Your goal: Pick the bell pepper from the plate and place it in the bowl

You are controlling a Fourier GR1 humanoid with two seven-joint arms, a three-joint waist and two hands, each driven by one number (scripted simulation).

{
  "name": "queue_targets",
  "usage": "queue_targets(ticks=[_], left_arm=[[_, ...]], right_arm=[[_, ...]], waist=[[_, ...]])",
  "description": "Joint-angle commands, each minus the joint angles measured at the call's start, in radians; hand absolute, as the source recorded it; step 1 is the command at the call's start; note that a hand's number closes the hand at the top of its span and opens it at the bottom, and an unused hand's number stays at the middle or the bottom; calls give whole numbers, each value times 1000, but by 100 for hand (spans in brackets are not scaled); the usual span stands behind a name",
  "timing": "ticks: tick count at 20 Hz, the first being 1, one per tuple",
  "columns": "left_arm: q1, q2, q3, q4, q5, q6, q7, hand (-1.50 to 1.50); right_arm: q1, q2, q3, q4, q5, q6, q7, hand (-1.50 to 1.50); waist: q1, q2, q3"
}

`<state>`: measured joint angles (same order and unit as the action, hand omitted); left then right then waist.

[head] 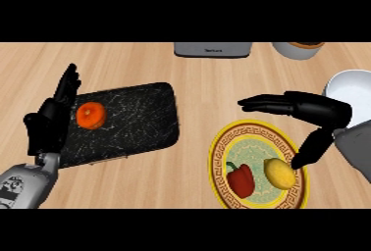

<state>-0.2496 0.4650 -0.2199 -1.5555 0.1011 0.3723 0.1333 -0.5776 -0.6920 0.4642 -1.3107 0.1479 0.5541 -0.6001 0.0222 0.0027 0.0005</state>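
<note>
The pepper point(241, 179), red with a green stem, lies on the left part of the plate point(220, 149), a round plate with a yellow patterned rim in the lower right of the frame. Just beside it on the same plate, to its right, lies a lemon point(279, 173). The right hand point(311, 109) hangs over the plate's upper right edge, fingers straight and pointing toward the frame's left, thumb point(313, 147) reaching down so that its tip meets the top of the lemon; the hand is spread and holds nothing, and it is apart from the pepper. The white bowl point(348, 90) sits at the right edge of the frame, partly cut off and partly behind the right forearm. At the left edge the left hand point(49, 122) rests open, fingers up, over the left end of a dark board point(145, 117). An orange point(91, 115) lies on that board near its left side, close to the left hand's fingers. Along the top edge stand a grey appliance point(212, 49) at centre and a white cup point(299, 49) to its right, both cut off by the frame.
</note>
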Motion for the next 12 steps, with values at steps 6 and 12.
queue_targets(ticks=[6, 12], left_arm=[[15, -34, 18, 5, -44, 9, 1, 0], [-61, -17, 94, 102, -12, -72, -15, 0]], right_arm=[[-23, 36, 139, -124, 120, 111, 42, -150], [-15, 105, 242, -85, 289, 59, 95, -150]], waist=[[-16, -4, -1], [-22, 0, -1]])
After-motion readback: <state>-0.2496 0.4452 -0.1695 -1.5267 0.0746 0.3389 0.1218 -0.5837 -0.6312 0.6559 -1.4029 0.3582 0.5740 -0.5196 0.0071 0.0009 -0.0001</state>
